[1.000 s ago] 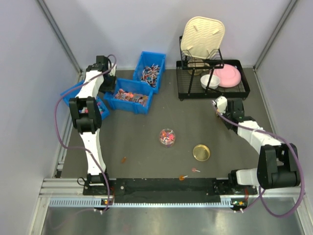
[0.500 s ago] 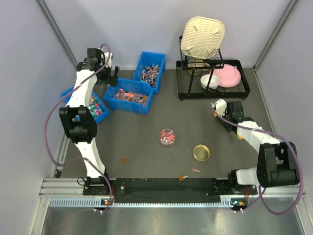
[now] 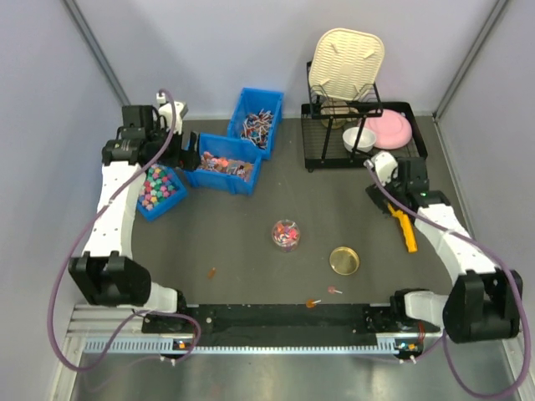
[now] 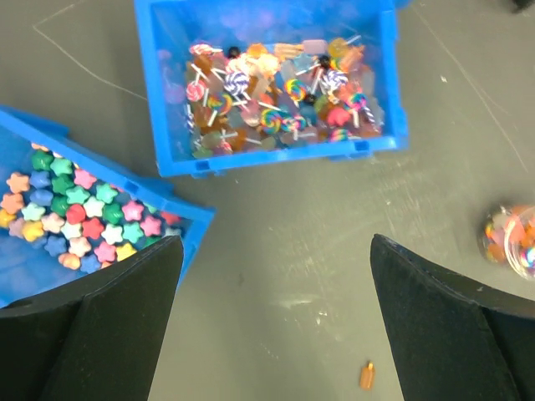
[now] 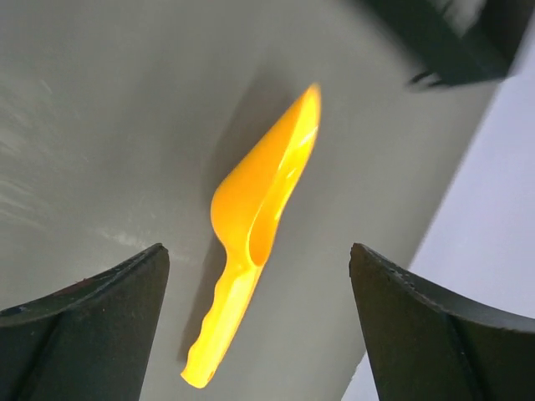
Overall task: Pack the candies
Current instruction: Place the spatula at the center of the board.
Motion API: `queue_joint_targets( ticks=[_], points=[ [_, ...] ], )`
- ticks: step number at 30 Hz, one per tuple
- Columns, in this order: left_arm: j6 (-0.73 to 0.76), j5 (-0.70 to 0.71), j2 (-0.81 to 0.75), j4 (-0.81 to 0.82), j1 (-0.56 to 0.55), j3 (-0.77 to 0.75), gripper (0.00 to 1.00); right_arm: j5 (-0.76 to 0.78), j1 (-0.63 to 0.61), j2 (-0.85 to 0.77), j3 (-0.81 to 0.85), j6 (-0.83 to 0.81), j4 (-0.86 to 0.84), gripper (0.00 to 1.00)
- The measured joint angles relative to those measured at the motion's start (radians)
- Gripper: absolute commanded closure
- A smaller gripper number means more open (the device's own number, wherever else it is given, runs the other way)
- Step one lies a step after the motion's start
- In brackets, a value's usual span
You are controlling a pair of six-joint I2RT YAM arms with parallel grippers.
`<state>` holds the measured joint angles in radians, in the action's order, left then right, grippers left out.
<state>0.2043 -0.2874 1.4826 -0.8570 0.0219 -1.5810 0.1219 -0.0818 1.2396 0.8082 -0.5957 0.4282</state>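
The right gripper [image 5: 263,322] has let go of the yellow scoop [image 5: 255,205], and its fingers are now wide apart. The scoop lies flat on the table [image 5: 100,125], cup end toward the black rack [image 3: 330,144], handle toward the arms. The left gripper [image 4: 276,313] has opened too and holds nothing. The candies [image 4: 276,104] lie jumbled in a blue bin [image 4: 276,157], sticks pointing every way. More fill a jar [image 3: 286,235].

No legible text, label, brand or number, print on the candies [image 4: 276,117] too small to read, blue bins [image 3: 219,163] and yellow scoop [image 5: 259,225] unmarked
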Motion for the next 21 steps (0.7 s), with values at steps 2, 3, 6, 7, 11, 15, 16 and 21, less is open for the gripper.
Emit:
queue_joint_targets(
  ticks=[2,3,6,7,11,15,16,21],
  points=[
    [0.017,-0.018,-0.069,-0.002,0.000,0.053,0.01,-0.039,0.000,-0.067,0.045,0.008,0.030,0.12],
    [0.024,-0.024,-0.095,-0.003,0.000,0.072,0.01,-0.069,0.000,-0.110,0.061,0.013,0.044,0.12],
    [0.051,-0.057,-0.188,0.004,0.000,0.151,0.01,-0.141,-0.028,-0.243,0.076,0.014,0.077,0.09],
    [0.061,-0.068,-0.214,0.003,0.000,0.173,0.01,-0.163,-0.050,-0.288,0.074,0.010,0.094,0.07],
    [0.092,-0.082,-0.259,0.008,0.000,0.244,0.01,-0.229,-0.167,-0.431,0.014,-0.024,0.128,0.07],
    [0.111,-0.084,-0.305,0.041,0.001,0.391,0.01,-0.277,-0.242,-0.468,-0.019,-0.020,0.166,0.07],
    [0.113,-0.089,-0.316,0.048,0.002,0.427,0.01,-0.286,-0.247,-0.470,-0.031,-0.015,0.167,0.07],
    [0.111,-0.116,-0.364,0.095,0.002,0.515,0.01,-0.300,-0.269,-0.493,-0.092,-0.020,0.179,0.08]
  ],
)
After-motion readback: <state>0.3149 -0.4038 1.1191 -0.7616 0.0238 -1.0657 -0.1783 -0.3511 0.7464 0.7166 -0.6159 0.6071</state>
